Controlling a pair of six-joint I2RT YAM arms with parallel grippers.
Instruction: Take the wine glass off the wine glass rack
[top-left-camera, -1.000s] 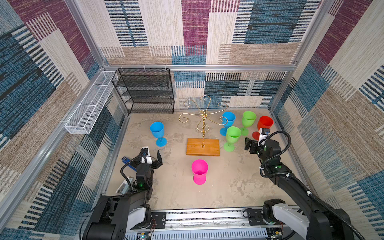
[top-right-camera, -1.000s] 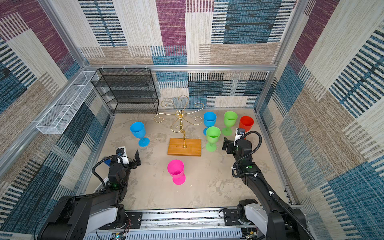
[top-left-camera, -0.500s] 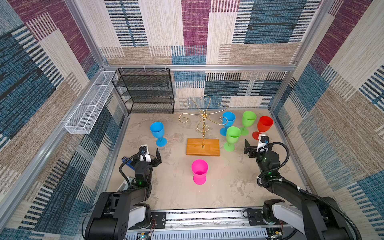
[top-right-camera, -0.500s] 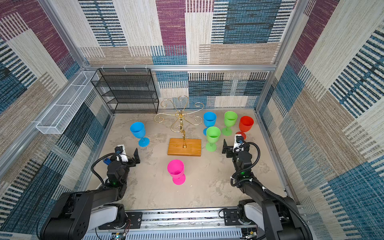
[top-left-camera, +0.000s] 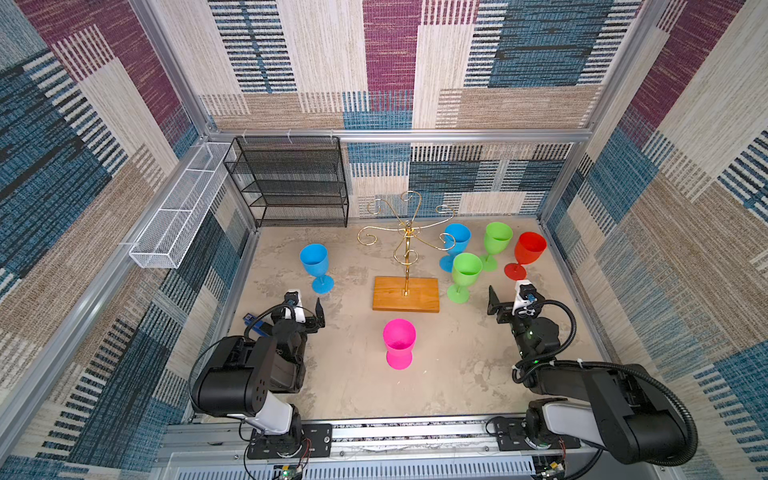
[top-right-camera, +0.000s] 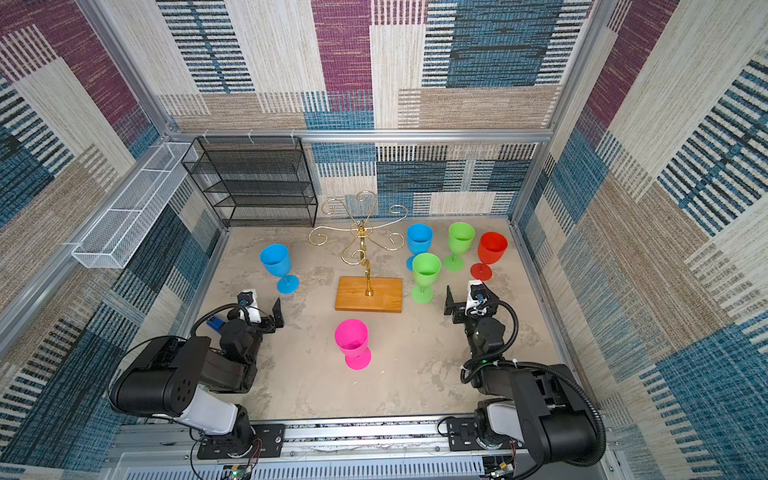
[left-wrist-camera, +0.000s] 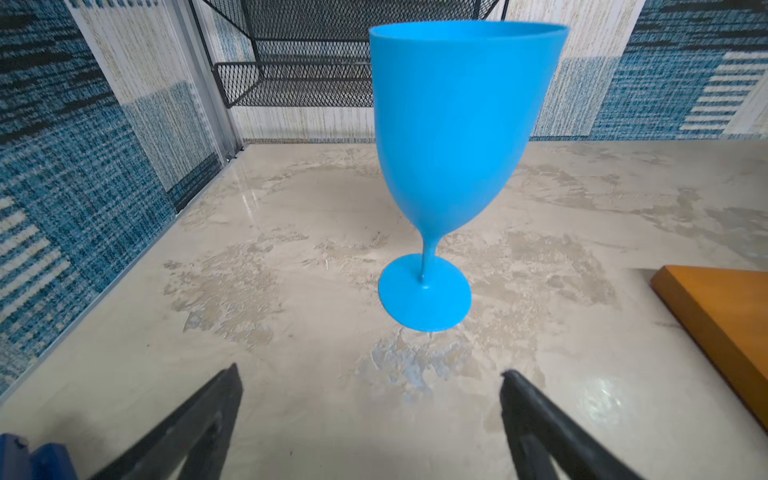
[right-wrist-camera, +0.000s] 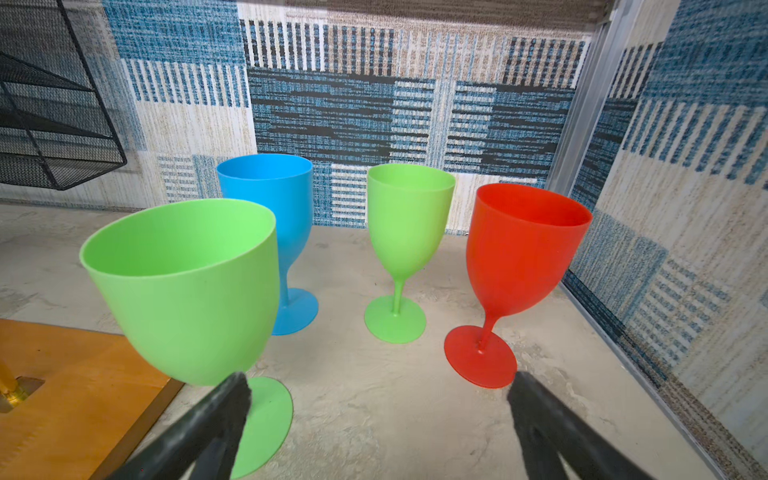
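Patchwork-fabric walls are set around a mottled grey tabletop (top-left-camera: 353, 386). Both arms are folded low at its near edge. The left gripper (left-wrist-camera: 369, 372) is spread wide and empty, aimed at a blue wine glass (left-wrist-camera: 453, 124). The right gripper (right-wrist-camera: 379, 377) — likewise spread and empty — is pointed beside a green wine glass (right-wrist-camera: 183, 291) close by. The wine glass rack (top-left-camera: 415, 297) is stood mid-tabletop, with a pink wine glass (top-left-camera: 399, 338) set upright before it.

Gold wine glass rack (top-left-camera: 408, 235), orange-brown base (top-left-camera: 420, 299); pink glass (top-left-camera: 399, 343); red glass (top-left-camera: 529, 249).
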